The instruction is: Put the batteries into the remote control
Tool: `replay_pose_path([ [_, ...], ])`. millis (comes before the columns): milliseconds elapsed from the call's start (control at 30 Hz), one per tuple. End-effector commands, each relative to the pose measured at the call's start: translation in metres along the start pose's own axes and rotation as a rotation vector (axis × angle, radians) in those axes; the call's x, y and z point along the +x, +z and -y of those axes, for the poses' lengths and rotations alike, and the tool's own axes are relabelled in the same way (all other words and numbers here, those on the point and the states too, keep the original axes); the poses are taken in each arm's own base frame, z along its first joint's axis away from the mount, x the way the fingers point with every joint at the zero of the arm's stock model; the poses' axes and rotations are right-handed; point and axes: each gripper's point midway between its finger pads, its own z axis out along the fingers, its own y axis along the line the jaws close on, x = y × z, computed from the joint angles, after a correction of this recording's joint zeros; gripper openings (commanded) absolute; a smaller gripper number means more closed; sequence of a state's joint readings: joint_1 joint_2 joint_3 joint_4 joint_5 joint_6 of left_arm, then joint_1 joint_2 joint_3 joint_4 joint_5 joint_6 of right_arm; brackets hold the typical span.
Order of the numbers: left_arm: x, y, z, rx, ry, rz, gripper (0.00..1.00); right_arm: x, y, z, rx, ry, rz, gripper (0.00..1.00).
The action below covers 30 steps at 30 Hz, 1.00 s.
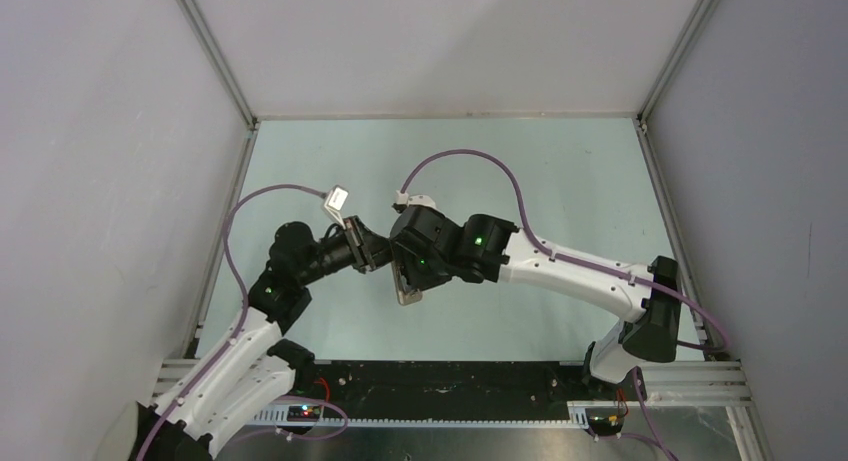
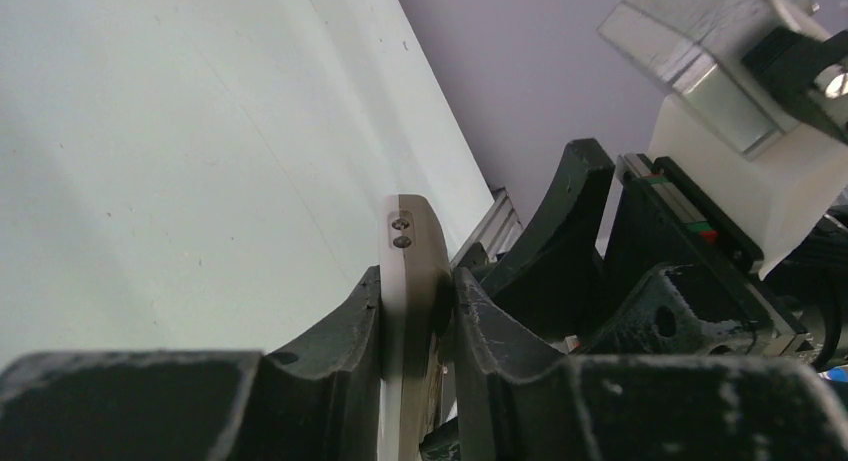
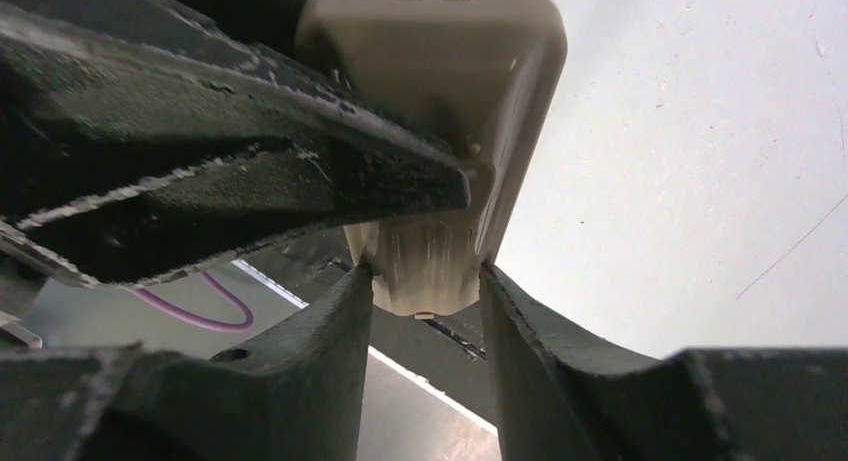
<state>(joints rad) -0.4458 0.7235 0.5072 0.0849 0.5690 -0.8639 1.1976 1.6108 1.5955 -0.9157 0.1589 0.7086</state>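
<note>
The remote control (image 1: 407, 293) is held off the table between both arms at the centre; only its beige-grey lower end shows from above. My left gripper (image 1: 372, 251) is shut on its broad faces; in the left wrist view the remote (image 2: 408, 243) stands edge-on between the fingers of that gripper (image 2: 415, 299). My right gripper (image 1: 410, 269) is around its end; in the right wrist view the beige body (image 3: 440, 61) narrows down between the fingers of that gripper (image 3: 425, 281). The left gripper's finger (image 3: 250, 181) crosses it. The batteries are out of view.
The pale green table (image 1: 560, 181) lies under both arms, walled by grey panels at the back and sides. A black strip and metal rail (image 1: 450, 381) run along the near edge by the arm bases. The right arm's wrist and camera housing (image 2: 740, 131) fill the left wrist view's right side.
</note>
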Motion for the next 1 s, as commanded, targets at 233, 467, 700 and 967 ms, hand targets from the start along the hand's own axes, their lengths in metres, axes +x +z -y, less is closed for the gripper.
replay_pose_path([
  [233,-0.018,0.007,0.018,0.014,-0.023,-0.032,0.0,-0.029,-0.026,0.0,-0.06,0.08,0.101,0.66],
  [467,-0.026,0.016,0.014,-0.006,-0.082,-0.054,0.0,-0.04,-0.047,-0.008,-0.189,0.122,0.227,0.95],
  [700,-0.03,0.022,0.021,0.018,-0.134,-0.099,0.0,-0.043,-0.063,0.001,-0.283,0.237,0.341,0.98],
  [967,-0.037,0.009,0.073,0.162,-0.207,-0.175,0.0,-0.055,-0.087,-0.009,-0.447,0.256,0.406,0.93],
])
